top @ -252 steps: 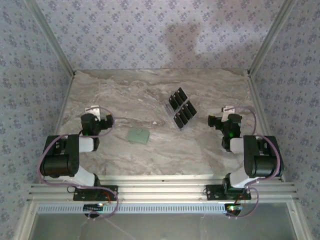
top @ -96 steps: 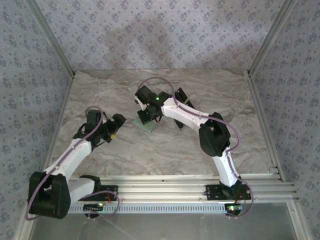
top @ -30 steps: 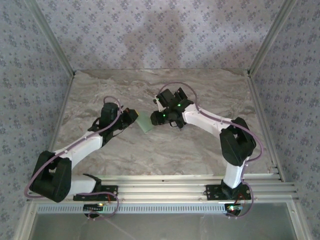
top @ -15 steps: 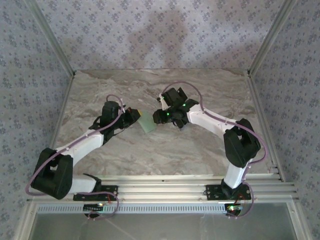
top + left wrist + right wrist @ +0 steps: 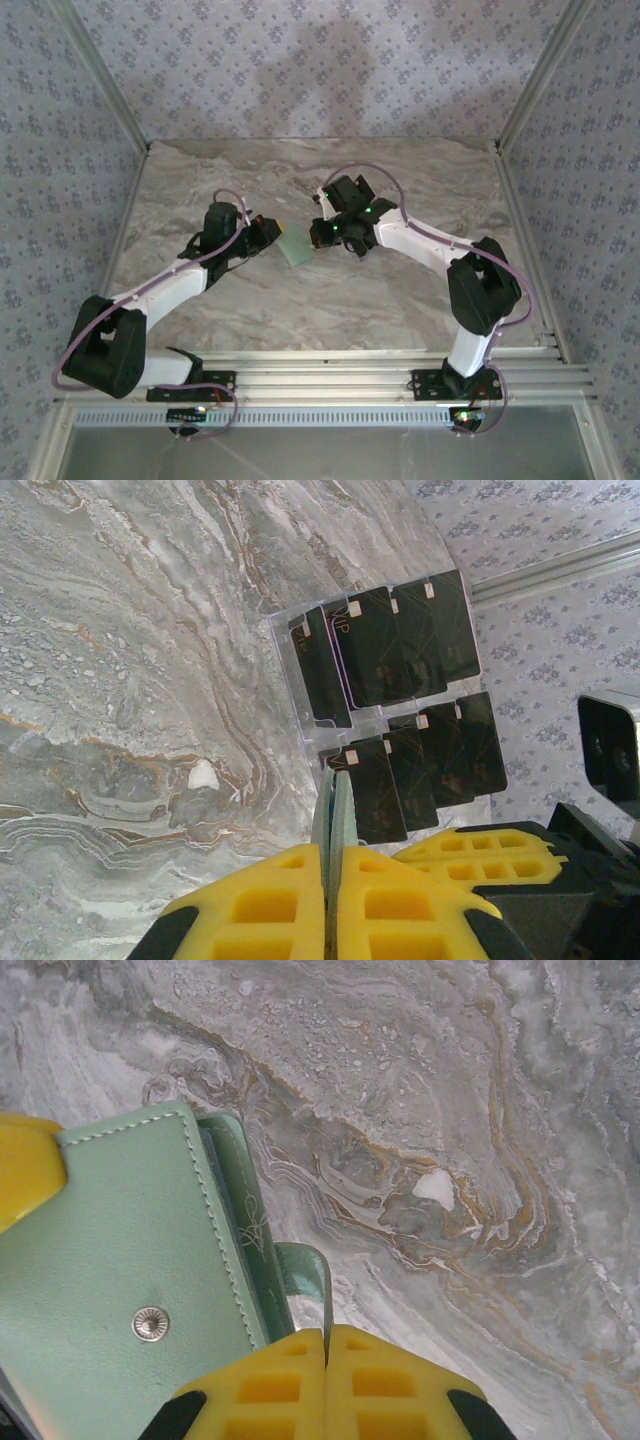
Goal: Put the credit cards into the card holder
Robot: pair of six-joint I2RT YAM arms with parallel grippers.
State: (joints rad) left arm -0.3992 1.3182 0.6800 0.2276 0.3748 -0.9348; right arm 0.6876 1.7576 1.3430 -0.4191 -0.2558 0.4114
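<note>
Credit cards [image 5: 385,645] in clear rack [image 5: 281,652] beyond card holder [image 5: 340,802]

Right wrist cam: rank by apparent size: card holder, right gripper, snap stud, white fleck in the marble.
1. card holder
2. right gripper, cropped and close to the lens
3. white fleck and snap stud: look about alike, not ranking them.

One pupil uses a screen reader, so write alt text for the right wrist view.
The right gripper, yellow fingers shut, pinches a thin flap of the flat pale green stitched card holder, which has a round metal snap, over a grey marble-patterned table.
</note>
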